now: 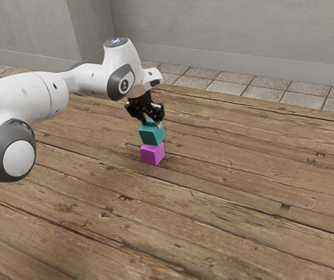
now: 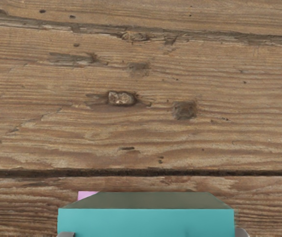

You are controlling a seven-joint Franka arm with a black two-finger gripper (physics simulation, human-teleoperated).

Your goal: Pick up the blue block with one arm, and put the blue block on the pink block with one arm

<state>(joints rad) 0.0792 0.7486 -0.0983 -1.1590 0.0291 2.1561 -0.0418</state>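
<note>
Pincer [image 1: 151,123] clasps blue block [image 1: 152,135] atop pink block [image 1: 153,154].

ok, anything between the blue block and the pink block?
Nothing. In the exterior view the blue block, held by the gripper, sits right atop the pink block, no gap showing.

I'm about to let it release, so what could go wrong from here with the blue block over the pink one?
Two risks. The blue block looks turned against the pink block, and a pink corner peeks out beside it in the wrist view, so it may sit off-centre and tip or slide once freed. The fingers grip its upper part closely; opening or lifting unevenly could drag it and nudge the stack.
</note>
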